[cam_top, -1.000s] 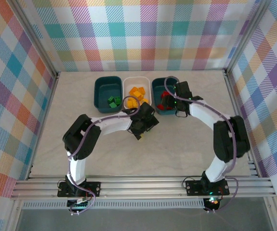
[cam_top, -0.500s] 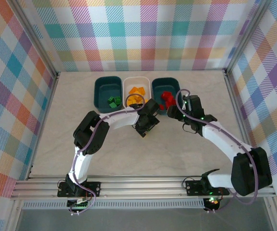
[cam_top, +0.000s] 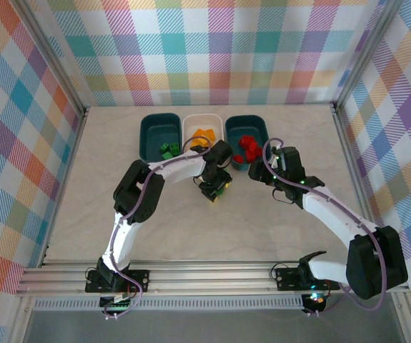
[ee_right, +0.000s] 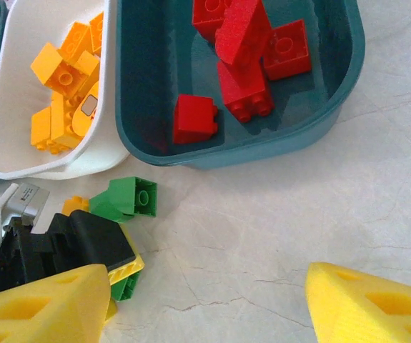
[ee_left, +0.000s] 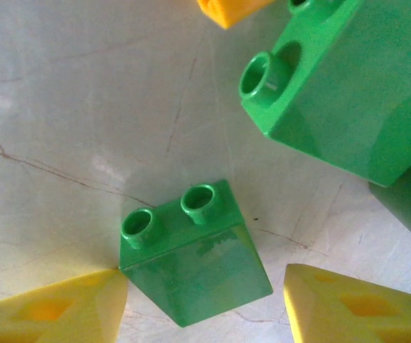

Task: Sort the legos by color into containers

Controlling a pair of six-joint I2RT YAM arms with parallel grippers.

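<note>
My left gripper [ee_left: 205,311] is open, low over the table, with a small green lego [ee_left: 191,254] lying between its yellow fingertips [ee_left: 55,314]. The left tip touches the brick's corner; the right tip stands apart. A bigger green lego [ee_left: 341,86] and an orange one [ee_left: 230,8] lie just beyond. My right gripper [ee_right: 209,307] is open and empty over bare table, in front of the right teal container [ee_right: 334,121] holding red legos [ee_right: 244,50]. The white container [cam_top: 203,121] holds orange legos [ee_right: 62,78]. The left teal container [cam_top: 151,132] holds green legos [cam_top: 168,150].
In the right wrist view the left gripper's black body [ee_right: 62,243] sits at the lower left, with a green lego [ee_right: 126,199] on the table beside it. The two grippers are close together in front of the containers. Aluminium rails and checkered walls bound the table [cam_top: 262,229].
My right gripper has drawn back from over the red container toward the near right. My left gripper has lowered slightly, over the loose legos.
</note>
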